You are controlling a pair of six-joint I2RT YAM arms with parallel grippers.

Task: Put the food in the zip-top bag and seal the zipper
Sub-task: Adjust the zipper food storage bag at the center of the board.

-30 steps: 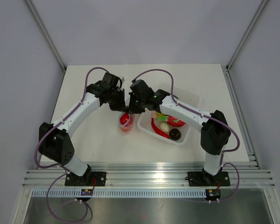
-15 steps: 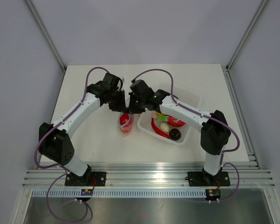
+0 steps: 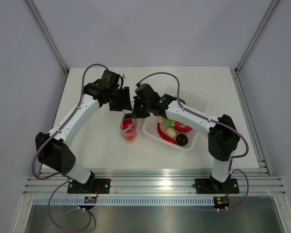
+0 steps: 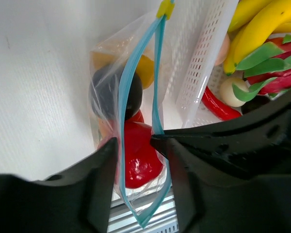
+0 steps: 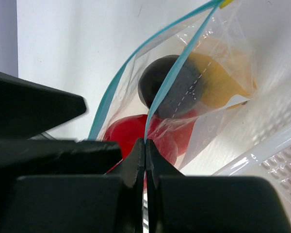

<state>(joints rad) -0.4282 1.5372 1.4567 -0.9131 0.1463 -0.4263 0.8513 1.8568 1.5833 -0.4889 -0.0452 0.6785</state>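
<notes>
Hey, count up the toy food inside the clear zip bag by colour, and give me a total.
Inside the clear plastic zip-top bag:
Red glossy toy food: 1
Dark brown round toy food: 1
Yellow-orange toy food: 1
Total: 3

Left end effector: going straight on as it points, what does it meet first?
Probably the zipper of the bag, lying between its fingers, then the red food inside; depth is unclear.

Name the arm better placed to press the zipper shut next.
Left, probably: the left gripper stands open astride the unsealed zipper, while the right gripper is shut on one strip, holding the zip-top bag.
</notes>
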